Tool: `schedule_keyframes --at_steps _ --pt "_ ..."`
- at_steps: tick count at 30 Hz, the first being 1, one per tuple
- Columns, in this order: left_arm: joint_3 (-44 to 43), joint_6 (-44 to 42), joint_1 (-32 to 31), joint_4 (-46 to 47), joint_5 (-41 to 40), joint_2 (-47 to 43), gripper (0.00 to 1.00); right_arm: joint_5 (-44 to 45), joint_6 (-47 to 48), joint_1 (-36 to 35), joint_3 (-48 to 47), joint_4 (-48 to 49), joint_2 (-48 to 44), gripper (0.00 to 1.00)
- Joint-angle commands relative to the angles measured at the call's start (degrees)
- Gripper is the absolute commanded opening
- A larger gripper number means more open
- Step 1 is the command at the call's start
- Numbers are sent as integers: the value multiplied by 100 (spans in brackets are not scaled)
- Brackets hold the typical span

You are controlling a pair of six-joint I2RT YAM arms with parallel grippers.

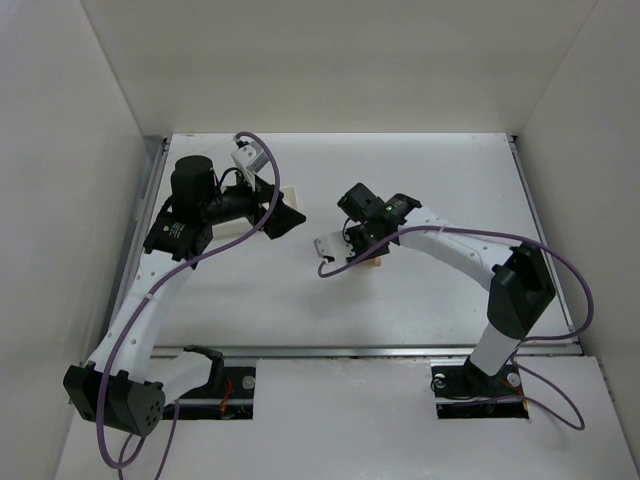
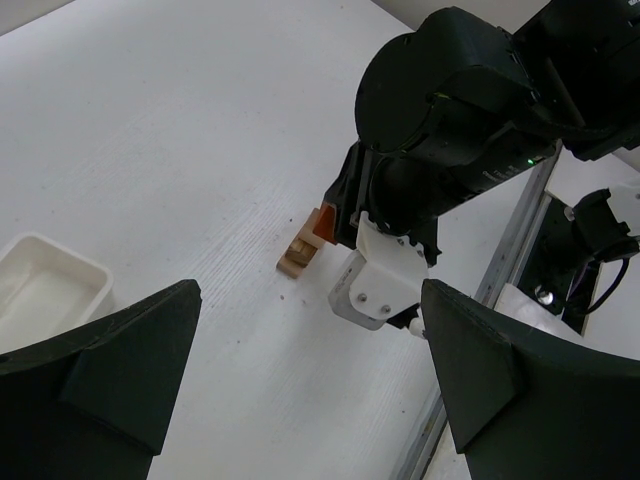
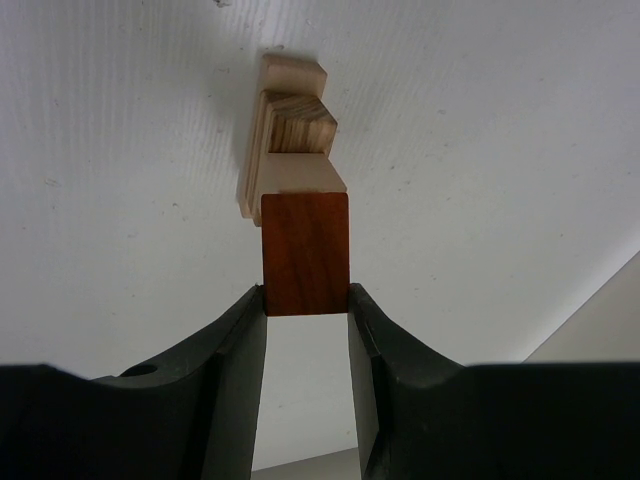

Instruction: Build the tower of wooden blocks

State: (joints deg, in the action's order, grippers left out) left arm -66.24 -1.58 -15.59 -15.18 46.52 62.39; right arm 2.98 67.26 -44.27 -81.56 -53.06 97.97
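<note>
On the white surface (image 1: pixel 420 180), the left claw (image 2: pixel 310 390) hangs spread wide and empty near the white tray (image 2: pixel 45 285), while the right claw (image 3: pixel 306 300) is clamped on the orange-red wedge (image 3: pixel 305 250), held at the top of the stacked tan blocks (image 3: pixel 290 140) near the middle. This looks like the capping step: the wedge needs seating squarely, then a gentle release.

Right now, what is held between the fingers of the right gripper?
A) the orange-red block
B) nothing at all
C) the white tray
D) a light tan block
A: in the right wrist view the right gripper presses on both sides of the orange-red block, with the stacked tan blocks just beyond it.
</note>
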Motion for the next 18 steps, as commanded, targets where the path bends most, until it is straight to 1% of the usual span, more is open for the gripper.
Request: schedule_keyframes --at_steps 1,18 --pt "-12 18 39 296 173 -104 91 -140 41 24 -264 138 63 0" --pt "-12 18 39 244 173 -104 91 -246 41 24 -317 138 169 0"
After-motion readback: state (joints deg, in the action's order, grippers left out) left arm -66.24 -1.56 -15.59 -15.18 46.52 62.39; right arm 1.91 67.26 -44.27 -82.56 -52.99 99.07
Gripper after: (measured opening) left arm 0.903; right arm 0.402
